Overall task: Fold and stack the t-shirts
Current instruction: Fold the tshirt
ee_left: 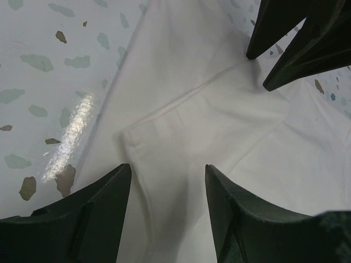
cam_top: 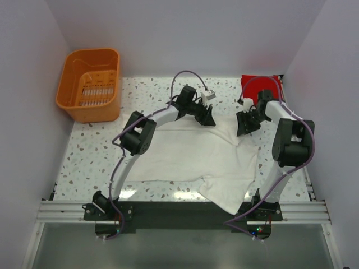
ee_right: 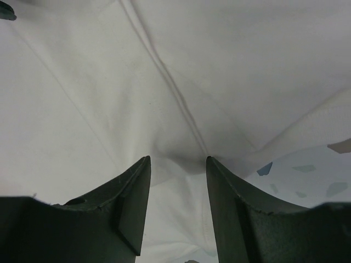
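Observation:
The cream-white t-shirt (cam_top: 190,157) lies spread and rumpled across the middle of the table, one corner hanging toward the near edge. My left gripper (cam_top: 207,119) is at its far edge, open; in the left wrist view (ee_left: 168,165) the jaws straddle a hemmed fold of the white t-shirt (ee_left: 208,109). My right gripper (cam_top: 243,128) presses down at the far right edge. Its jaws (ee_right: 176,159) stand apart with a puckered seam of white t-shirt (ee_right: 164,82) between the tips. The red t-shirt (cam_top: 259,85) lies as a small flat square at the back right.
An orange slotted basket (cam_top: 90,84) stands at the back left corner. Speckled tabletop (cam_top: 95,162) shows left of the cloth. White walls close in on three sides. The right gripper's dark fingers (ee_left: 290,44) appear at the top right of the left wrist view.

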You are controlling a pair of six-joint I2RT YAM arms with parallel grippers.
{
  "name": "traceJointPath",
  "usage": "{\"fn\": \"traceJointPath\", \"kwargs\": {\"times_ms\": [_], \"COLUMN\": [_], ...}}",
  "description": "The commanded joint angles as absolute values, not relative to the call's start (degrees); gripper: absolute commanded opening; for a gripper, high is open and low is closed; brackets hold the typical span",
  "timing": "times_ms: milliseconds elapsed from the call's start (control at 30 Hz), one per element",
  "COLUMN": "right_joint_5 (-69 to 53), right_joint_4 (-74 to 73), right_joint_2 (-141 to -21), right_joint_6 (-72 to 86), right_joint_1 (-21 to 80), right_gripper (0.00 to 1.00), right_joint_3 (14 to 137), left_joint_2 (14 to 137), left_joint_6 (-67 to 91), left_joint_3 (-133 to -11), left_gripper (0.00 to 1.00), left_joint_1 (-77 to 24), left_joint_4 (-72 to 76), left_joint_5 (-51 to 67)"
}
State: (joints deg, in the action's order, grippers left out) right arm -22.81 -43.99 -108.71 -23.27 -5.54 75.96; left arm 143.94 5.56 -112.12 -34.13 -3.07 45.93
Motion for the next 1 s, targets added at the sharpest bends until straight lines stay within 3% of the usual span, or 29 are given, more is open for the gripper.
{"fn": "traceJointPath", "kwargs": {"times_ms": [0,100,233,367,467,633,967], "right_joint_5": [-21.44,-21.80,-21.45,-22.32,-24.07,-27.59,-31.46], "right_joint_4": [-46.14,-47.37,-47.29,-47.20,-46.85,-46.23,-43.86], "right_joint_2": [-108.37,-107.76,-106.96,-107.31,-107.40,-107.75,-109.51], "right_joint_6": [-24.61,-24.78,-25.40,-25.31,-24.44,-22.77,-21.53], "right_joint_1": [-5.62,-5.71,-5.89,-6.76,-7.56,-8.35,-8.09], "right_gripper": [0.49,0.49,0.49,0.49,0.49,0.49,0.46], "right_joint_3": [79.27,80.16,80.33,81.91,83.75,86.22,84.03], "left_joint_2": [145.10,145.98,146.43,145.29,141.95,134.23,126.30], "left_joint_6": [7.38,8.17,9.49,9.84,9.58,6.51,-11.06], "left_joint_3": [-115.40,-116.45,-116.81,-116.37,-112.60,-101.61,-90.44], "left_gripper": [0.61,0.57,0.44,0.18,0.06,0.02,0.00], "left_joint_1": [-35.07,-35.68,-36.30,-36.65,-36.56,-36.56,-36.56], "left_joint_4": [2.02,3.07,5.44,8.16,11.32,15.38,6.97], "left_joint_5": [45.62,45.79,46.58,49.73,52.37,57.56,65.83]}}
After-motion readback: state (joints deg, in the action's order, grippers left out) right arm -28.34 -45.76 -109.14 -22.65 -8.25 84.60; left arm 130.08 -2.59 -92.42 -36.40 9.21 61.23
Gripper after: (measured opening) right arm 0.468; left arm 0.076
